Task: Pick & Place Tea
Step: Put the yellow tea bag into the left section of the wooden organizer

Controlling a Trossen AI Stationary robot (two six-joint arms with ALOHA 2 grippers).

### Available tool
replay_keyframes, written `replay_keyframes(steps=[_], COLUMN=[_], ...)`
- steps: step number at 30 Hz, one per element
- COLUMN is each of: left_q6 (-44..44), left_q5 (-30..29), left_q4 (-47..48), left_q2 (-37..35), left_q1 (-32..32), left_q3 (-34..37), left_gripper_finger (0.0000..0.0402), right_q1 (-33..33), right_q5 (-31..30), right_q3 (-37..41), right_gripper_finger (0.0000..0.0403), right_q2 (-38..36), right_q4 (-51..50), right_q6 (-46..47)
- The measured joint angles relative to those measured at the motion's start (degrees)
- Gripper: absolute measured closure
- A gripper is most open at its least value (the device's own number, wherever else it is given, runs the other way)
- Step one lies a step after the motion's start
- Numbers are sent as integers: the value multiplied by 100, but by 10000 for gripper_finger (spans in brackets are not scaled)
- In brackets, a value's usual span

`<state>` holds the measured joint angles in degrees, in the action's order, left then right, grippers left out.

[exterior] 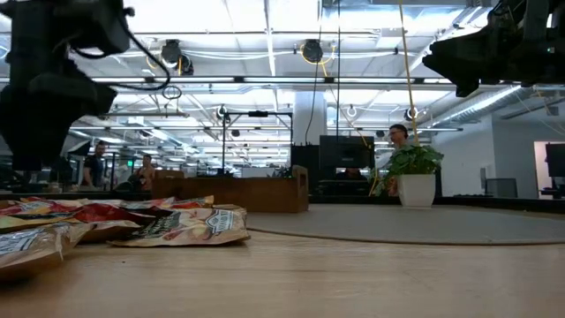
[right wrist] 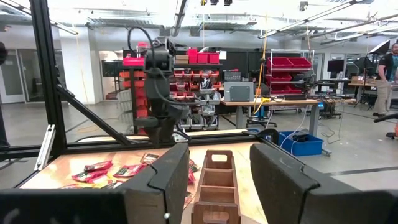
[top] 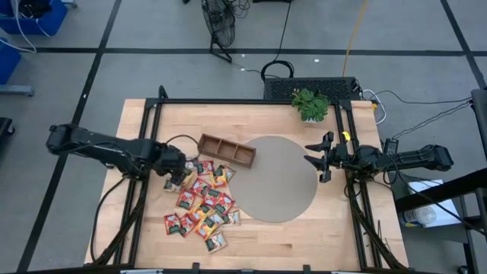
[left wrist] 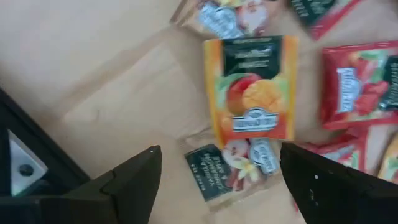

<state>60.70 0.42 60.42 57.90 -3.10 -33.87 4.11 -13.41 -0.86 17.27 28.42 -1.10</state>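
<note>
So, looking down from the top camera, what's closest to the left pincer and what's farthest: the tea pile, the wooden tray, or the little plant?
Measured from the left pincer, open at the pile's upper-left edge:
1. Tea sachets: right beneath and beside it, in the left half of the table.
2. Wooden tray: a bit farther, just past the pile toward the table's middle.
3. Potted plant: farthest, at the back edge of the table.

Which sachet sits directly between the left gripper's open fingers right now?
The dark-labelled sachet with white flowers, partly tucked under the orange mango sachet. It lies midway in the left gripper; the red sachets lie off to one side.
</note>
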Motion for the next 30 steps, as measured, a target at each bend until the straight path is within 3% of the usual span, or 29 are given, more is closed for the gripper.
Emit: replay_keyframes(steps=[7, 11, 16, 30], left_q6=[-132, -186, -128, -291], left_q5=[119, 497, 743, 683], left_q4=[-1169, -1702, -1905, -2109], left_q2=[-288, -222, -123, -148], left_q1=[454, 631, 737, 731], left_q3=[793, 1100, 1337, 1366], left_gripper_finger=[78, 78, 78, 88], right_q1=[1, 0, 1, 1], right_q5=[0, 0, 0, 0], right_q3=[0, 1, 1, 0], right_gripper_finger=[248, 248, 248, 248], right_q2=[-1, -1, -1, -1], right_q4=[-2, 0, 0, 0], right_q6=[0, 0, 0, 0])
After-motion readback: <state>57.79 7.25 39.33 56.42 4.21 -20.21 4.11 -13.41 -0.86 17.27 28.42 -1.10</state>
